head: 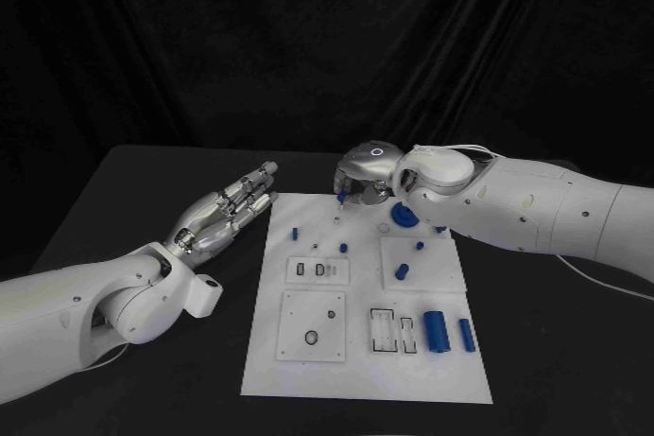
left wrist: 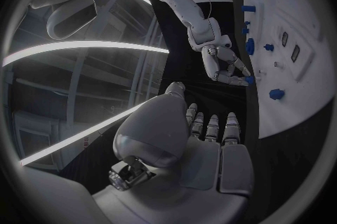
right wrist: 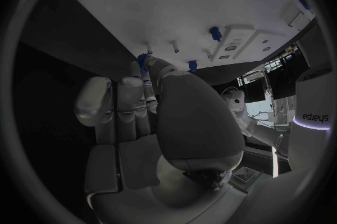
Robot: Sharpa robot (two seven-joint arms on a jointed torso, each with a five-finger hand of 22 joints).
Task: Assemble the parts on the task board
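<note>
The white task board lies in the middle of the black table. My right hand hovers over the board's far edge and pinches a small blue part between its fingertips; the same part has a toothed rim. My left hand is held raised to the left of the board, fingers straight and apart, holding nothing. From the left wrist, that palm points toward the right hand and the board. A round blue part and several small blue pegs sit on the board.
Two blue cylinders lie on the board's near right beside slotted recesses. A square plate with holes sits near left. Black table surrounds the board; a dark curtain hangs behind.
</note>
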